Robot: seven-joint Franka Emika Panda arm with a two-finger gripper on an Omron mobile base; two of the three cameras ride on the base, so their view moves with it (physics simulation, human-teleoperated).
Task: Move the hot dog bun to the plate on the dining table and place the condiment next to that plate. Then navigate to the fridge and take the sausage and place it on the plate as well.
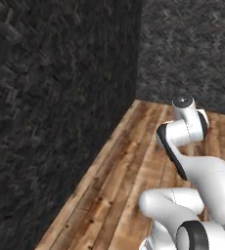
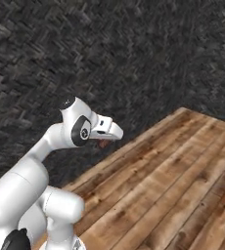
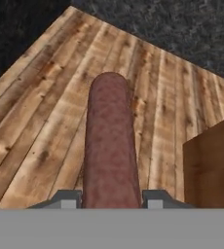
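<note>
Sausage (image 3: 110,141) between jaws, apparently gripped

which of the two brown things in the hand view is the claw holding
The long, rounded reddish-brown sausage, clamped in the claw and pointing away from it. The plain flat-sided wooden block at right stands apart, untouched.

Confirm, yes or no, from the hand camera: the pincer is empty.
No: the pincer is shut on the sausage, a long reddish-brown cylinder sticking out between its fingertips above the wooden floor.
</note>
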